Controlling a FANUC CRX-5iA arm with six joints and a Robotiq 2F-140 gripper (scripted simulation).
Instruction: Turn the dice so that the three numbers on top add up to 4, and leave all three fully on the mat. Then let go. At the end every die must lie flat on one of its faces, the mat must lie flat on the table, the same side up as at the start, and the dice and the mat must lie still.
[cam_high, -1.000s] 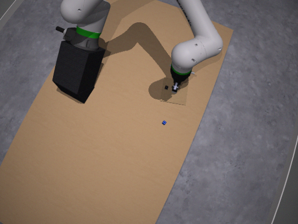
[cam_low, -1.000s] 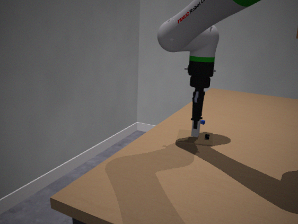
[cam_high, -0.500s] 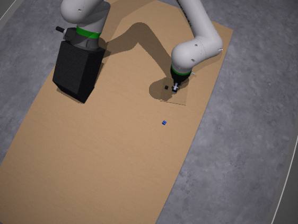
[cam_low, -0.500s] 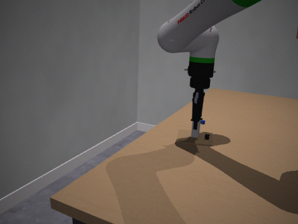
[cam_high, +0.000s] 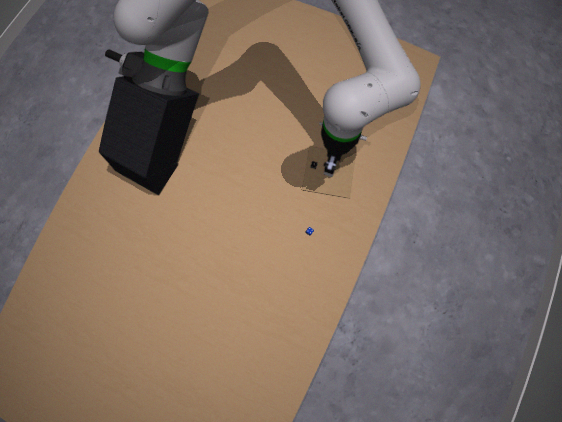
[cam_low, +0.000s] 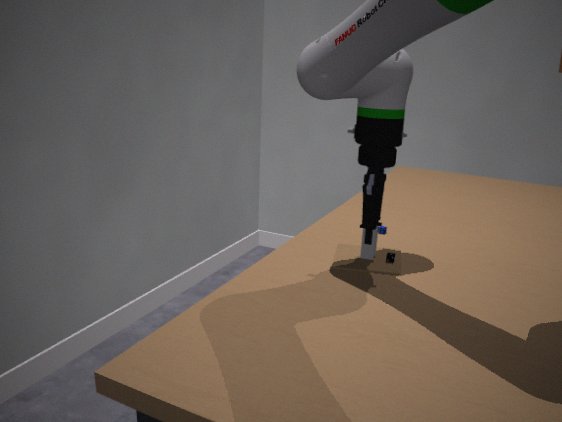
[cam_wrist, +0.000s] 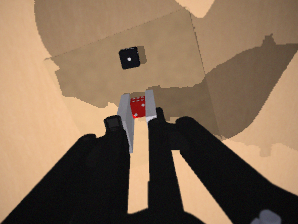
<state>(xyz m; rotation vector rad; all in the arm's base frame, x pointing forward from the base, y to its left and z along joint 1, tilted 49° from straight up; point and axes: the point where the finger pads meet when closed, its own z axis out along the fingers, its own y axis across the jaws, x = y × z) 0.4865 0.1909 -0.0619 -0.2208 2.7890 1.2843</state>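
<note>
Nearly closed, the hand (cam_high: 329, 173) (cam_low: 368, 257) (cam_wrist: 139, 104) has its fingertips on either side of the red die (cam_wrist: 137, 108), which it appears to grip; the hand is low over the mat (cam_high: 341, 194) (cam_low: 342, 251) (cam_wrist: 172, 30). Beside it on the mat sits the black die (cam_high: 314, 164) (cam_low: 390, 257) (cam_wrist: 129, 58), a single pip showing upward in the wrist view. Farther out, off the mat, the blue die (cam_high: 309, 231) (cam_low: 382, 230) lies on the worktop (cam_high: 225, 280) (cam_low: 475, 225), seemingly four up.

The step in hand looks to be turning or placing the red die. Its final top number cannot be told. If black stays at one, red and blue must together make three; next, red needs setting down flat, well within the mat, without nudging black. Blue will then need turning and bringing over.

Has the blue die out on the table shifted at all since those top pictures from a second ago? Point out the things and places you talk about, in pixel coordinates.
No, the small blue die (cam_high: 310, 231) (cam_low: 382, 230) has not visibly moved: in the top view it lies the same way off the thin tan square mat's (cam_high: 342, 190) (cam_low: 345, 254) (cam_wrist: 170, 50) edge.
</note>
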